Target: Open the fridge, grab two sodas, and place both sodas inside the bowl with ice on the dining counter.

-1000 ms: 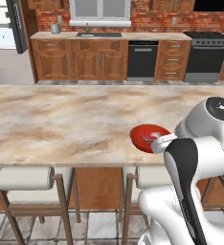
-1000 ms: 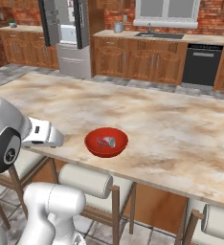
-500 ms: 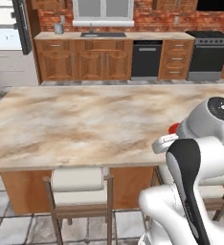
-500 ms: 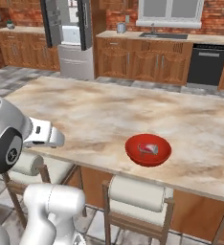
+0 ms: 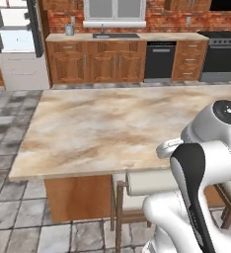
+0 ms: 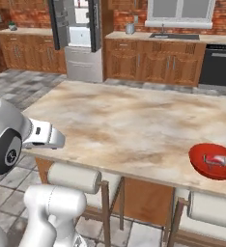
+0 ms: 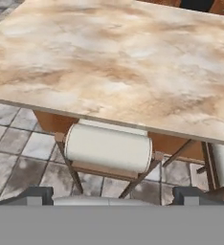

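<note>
Since the earlier pictures the whole scene has slid to the right in both base views, so it is the base that has driven to the left along the bench, not the things that moved. The bowl, which was in front of the arm one second ago, now sits far at the right.

The gripper (image 7: 112,196) has its jaws wide apart and holds nothing. The hand view looks down over the near edge of the dining counter (image 7: 133,72) at a cream-cushioned stool (image 7: 108,148) just under this edge, with grey floor tiles below.

Further out, the red bowl (image 6: 215,161) rests on the bench close to its near edge, well apart from the arm. Inside it lies something pale and reddish; it may be ice with one soda, but it is too small to say for sure. Beyond the bench, at the back wall, the fridge (image 6: 76,41) stands with its doors open and its white inside showing.

My judgement: the fridge is already opened, and perhaps one soda is already delivered. What is left is to reach the fridge, take the other soda, and bring it back to the bowl.
</note>
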Motion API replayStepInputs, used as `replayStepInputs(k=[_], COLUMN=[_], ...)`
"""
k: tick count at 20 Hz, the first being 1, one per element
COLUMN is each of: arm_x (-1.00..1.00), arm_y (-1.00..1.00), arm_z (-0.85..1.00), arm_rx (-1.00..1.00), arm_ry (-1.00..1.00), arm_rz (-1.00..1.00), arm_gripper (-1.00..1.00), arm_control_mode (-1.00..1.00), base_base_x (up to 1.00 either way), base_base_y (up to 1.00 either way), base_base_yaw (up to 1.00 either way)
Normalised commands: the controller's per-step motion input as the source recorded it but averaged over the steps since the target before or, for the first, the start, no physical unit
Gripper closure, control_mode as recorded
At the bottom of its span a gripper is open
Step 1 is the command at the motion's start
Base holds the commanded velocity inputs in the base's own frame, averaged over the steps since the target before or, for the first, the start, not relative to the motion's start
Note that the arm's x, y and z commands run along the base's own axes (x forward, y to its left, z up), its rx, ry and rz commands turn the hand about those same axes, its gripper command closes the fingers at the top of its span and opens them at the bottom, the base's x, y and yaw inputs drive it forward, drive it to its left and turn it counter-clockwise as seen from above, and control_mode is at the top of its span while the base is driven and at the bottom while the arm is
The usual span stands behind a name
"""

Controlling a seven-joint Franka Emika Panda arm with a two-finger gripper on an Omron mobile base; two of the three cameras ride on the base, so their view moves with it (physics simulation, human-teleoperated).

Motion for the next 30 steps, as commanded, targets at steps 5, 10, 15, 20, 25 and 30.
replayStepInputs(k=[5, 10, 15, 20, 25, 30], arm_x=[0.00, 0.00, 0.00, 0.00, 0.00, 0.00], arm_y=[0.00, 0.00, 0.00, 0.00, 0.00, 0.00], arm_z=[0.00, 0.00, 0.00, 0.00, 0.00, 0.00], arm_rx=[0.00, 0.00, 0.00, 0.00, 0.00, 0.00], arm_ry=[0.00, 0.00, 0.00, 0.00, 0.00, 0.00], arm_rz=[0.00, 0.00, 0.00, 0.00, 0.00, 0.00], arm_gripper=[-1.00, -1.00, -1.00, -1.00, -1.00, -1.00], arm_control_mode=[1.00, 1.00, 1.00, 1.00, 1.00, 1.00], base_base_x=[0.03, 0.19, 0.43, 0.77, 0.98, 0.99], base_base_y=[1.00, 1.00, 1.00, 1.00, 1.00, 1.00], base_base_yaw=[-0.08, -0.07, -0.08, -0.11, -0.13, -0.13])
